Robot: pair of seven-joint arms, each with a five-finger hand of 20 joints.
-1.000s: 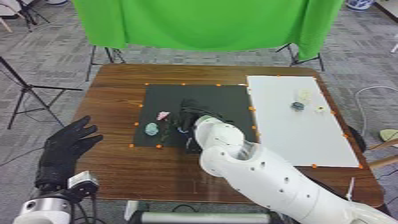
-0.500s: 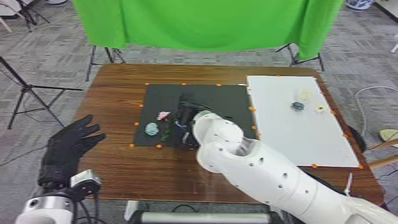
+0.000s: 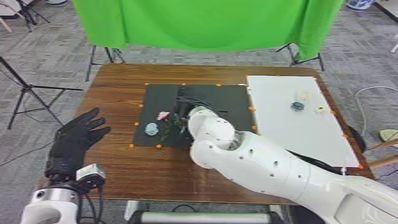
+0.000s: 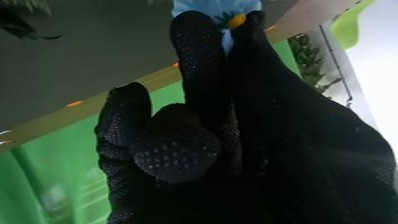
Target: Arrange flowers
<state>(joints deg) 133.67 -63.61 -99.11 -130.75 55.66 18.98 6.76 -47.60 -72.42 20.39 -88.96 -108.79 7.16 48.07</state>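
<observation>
Has left robot hand [image 3: 73, 145] open over the worktop's [image 3: 115, 175] left edge, pointing toward the far edge. Near the black mat's [image 3: 209, 91] near left corner, shows a light-blue flower [image 3: 151, 129], long axis near to far; just beyond, a pink flower [image 3: 163, 115]. Has right robot hand [image 3: 185, 107] over the mat, grasping a flower. At its end, in the wrist view, shows a blue bloom [image 4: 202, 5]. Near the white sheet's [image 3: 298, 140] middle, shows a grey-blue flower [image 3: 298, 106].

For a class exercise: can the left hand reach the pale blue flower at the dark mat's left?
Probably: nothing stands between the left hand and that flower; the right hand is beyond.
</observation>
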